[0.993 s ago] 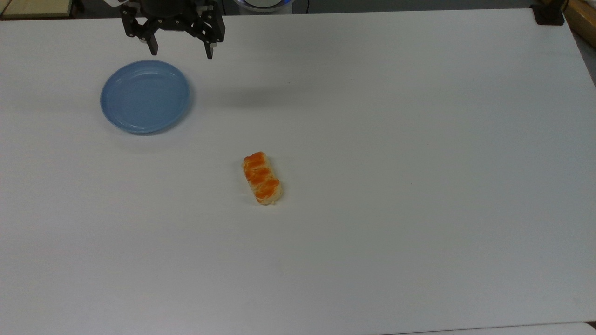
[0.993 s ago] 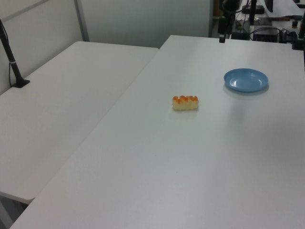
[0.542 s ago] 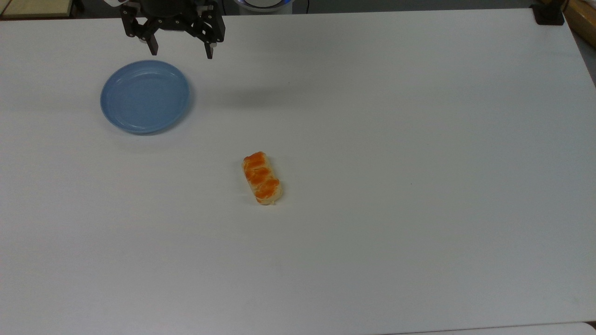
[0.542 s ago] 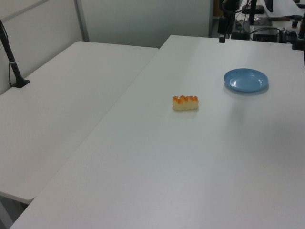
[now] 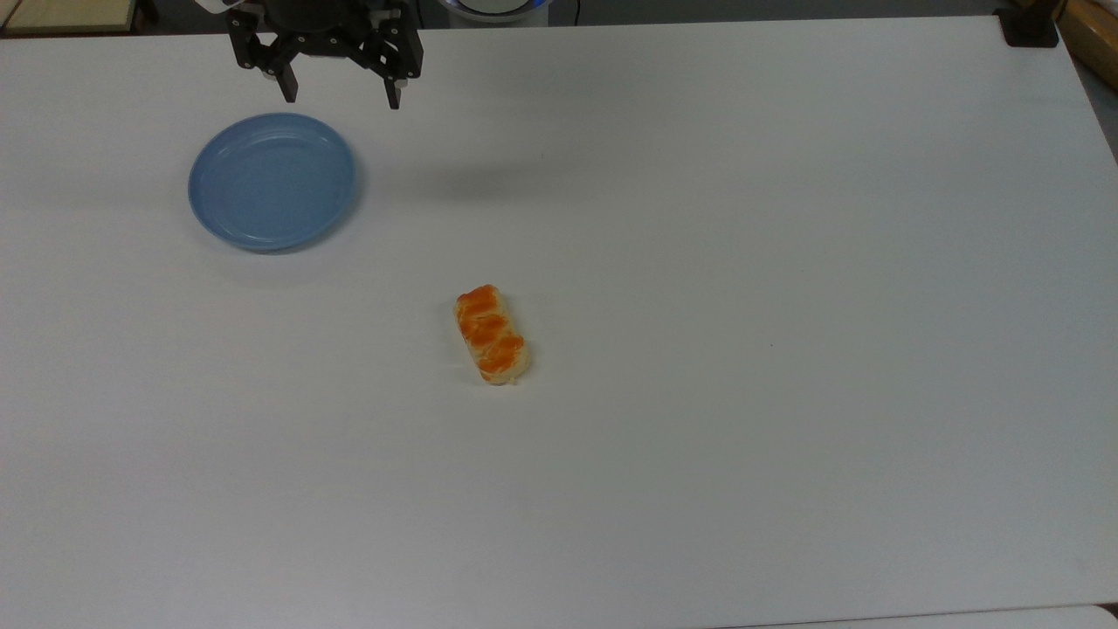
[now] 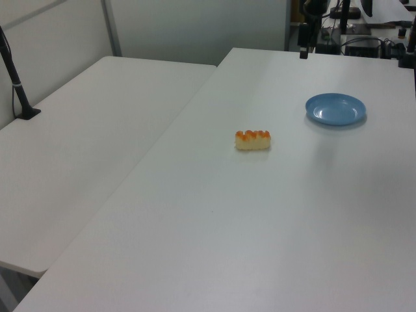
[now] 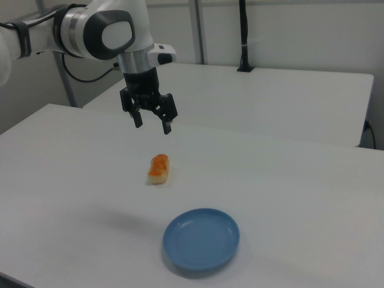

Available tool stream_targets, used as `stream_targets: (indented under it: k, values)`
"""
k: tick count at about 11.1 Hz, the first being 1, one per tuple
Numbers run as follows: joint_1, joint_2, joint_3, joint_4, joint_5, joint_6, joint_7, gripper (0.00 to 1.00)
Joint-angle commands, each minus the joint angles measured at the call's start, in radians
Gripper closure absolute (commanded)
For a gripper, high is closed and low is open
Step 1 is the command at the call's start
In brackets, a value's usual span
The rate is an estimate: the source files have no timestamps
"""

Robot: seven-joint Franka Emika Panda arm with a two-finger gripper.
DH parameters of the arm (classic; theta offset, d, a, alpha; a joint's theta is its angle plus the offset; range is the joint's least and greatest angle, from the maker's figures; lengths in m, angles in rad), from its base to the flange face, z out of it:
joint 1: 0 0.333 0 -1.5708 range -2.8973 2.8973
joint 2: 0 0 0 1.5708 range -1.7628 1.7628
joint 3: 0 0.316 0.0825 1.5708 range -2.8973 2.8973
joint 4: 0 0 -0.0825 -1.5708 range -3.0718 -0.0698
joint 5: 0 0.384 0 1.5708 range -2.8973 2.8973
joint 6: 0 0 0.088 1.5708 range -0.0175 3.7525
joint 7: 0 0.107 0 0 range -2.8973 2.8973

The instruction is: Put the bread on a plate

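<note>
the black robot gripper hangs high with jaws wide open and empty, ready to grab the small orange-topped bread lying mid-table, well apart from the round light-blue plate.

A small oblong pale-tan bread with orange-brown glazed bumps lies on the white table, well apart from the round light-blue plate, which sits toward the left view's upper right.

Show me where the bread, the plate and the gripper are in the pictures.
bread (image 5: 492,335): top view, on its middle glazed bump.
plate (image 5: 272,181): top view, on its bare blue centre.
gripper (image 7: 152,123): right view, midway between the tips of the open jaws.
</note>
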Motion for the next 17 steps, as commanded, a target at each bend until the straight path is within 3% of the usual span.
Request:
stream_targets:
  k: [1,4,10,13,17]
  values:
    - [0.021,-0.022,-0.013,-0.015,0.003,-0.022,-0.001,0.00]
    - [0.021,-0.011,-0.013,-0.014,0.003,-0.011,-0.003,0.00]
    - [0.121,0.102,-0.021,-0.014,0.021,0.167,-0.015,0.00]
    - [0.213,0.208,-0.108,0.004,0.072,0.260,-0.093,0.00]
    - [0.267,0.334,-0.125,0.014,0.075,0.354,-0.144,0.00]
